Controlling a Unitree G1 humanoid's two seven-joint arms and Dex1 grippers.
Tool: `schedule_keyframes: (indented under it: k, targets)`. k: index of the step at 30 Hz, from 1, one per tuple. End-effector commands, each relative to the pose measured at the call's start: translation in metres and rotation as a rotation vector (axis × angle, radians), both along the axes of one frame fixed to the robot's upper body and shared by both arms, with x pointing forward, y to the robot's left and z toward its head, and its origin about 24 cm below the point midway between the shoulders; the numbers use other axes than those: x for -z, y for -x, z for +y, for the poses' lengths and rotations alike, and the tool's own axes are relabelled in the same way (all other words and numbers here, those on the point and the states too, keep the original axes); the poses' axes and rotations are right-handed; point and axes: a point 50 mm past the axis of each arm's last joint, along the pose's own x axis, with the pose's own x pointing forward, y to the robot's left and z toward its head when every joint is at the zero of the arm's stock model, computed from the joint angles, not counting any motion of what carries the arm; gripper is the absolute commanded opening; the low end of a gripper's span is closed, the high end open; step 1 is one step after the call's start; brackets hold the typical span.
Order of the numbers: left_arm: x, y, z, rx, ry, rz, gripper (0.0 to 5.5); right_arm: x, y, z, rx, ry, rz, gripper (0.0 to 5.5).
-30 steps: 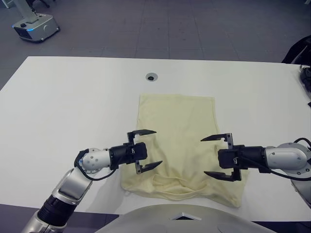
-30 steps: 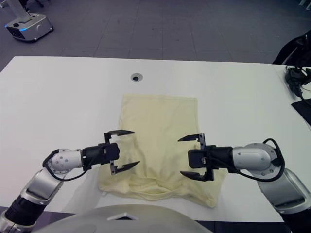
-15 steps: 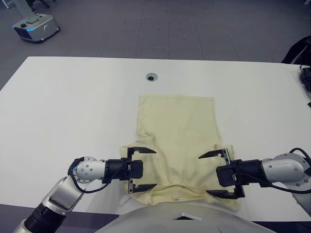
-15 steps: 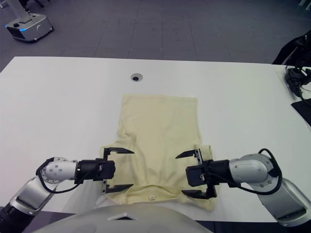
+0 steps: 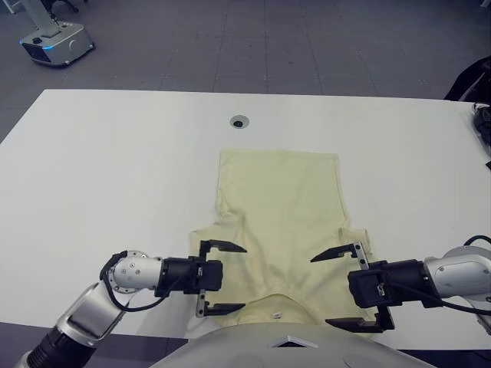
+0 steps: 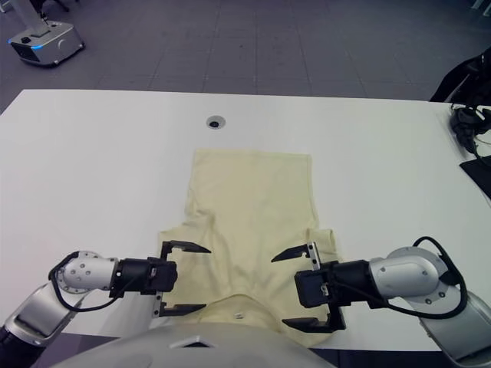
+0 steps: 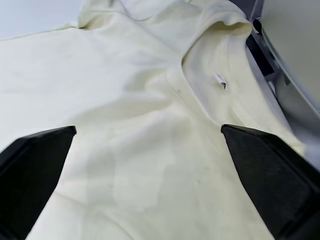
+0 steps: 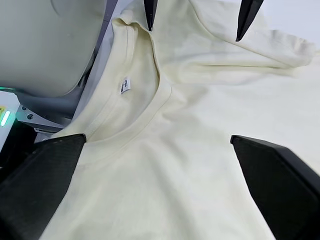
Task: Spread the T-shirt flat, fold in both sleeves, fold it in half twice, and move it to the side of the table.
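Grey floor beyond, white counter (image 5: 115, 169) beneath. Left end effector (image 5: 244, 277) and right end effector (image 5: 319, 291) are both spread wide, pinching nothing, hovering over the shoulders either side of the collar; I judge they sit there to take the bunched sleeves and fold them in. T-shirt (image 5: 280, 199) lies mid-counter, collar at my near edge, hem far; its small white neck tag (image 7: 219, 80) has print too small to read.

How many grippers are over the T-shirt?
2. Left gripper, open, over the near-left shoulder of the T-shirt; right gripper, open, over the near-right shoulder. None seems hidden.
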Motion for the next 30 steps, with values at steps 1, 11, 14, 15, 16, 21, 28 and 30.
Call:
schedule_keyframes:
  k: [1, 11, 14, 15, 16, 21, 28, 30]
  targets:
    - [0.003, 0.003, 0.005, 0.028, -0.049, 0.018, 5.40, -0.001, -0.003, -0.001, 0.008, 0.012, -0.023, 5.38]
    - [0.012, 0.011, 0.012, 0.065, -0.115, 0.076, 5.40, -0.004, -0.067, -0.014, 0.237, 0.033, -0.291, 5.38]
    - [0.013, 0.012, 0.013, 0.073, -0.115, 0.085, 5.40, 0.006, -0.074, -0.022, 0.256, 0.088, -0.296, 5.38]
    - [0.012, 0.012, 0.013, 0.070, -0.107, 0.086, 5.40, 0.009, -0.076, -0.025, 0.260, 0.107, -0.297, 5.38]
    - [0.009, 0.011, 0.013, 0.063, -0.091, 0.086, 5.40, 0.011, -0.078, -0.030, 0.273, 0.125, -0.305, 5.38]
    - [-0.005, -0.002, 0.010, 0.009, 0.000, 0.031, 5.40, 0.015, -0.081, -0.047, 0.318, 0.166, -0.306, 5.38]
    - [-0.038, -0.021, 0.003, -0.094, 0.235, 0.012, 5.40, 0.007, -0.069, -0.064, 0.359, 0.119, -0.183, 5.38]
    - [-0.045, -0.024, 0.002, -0.117, 0.284, 0.016, 5.40, 0.006, -0.068, -0.073, 0.378, 0.125, -0.157, 5.38]
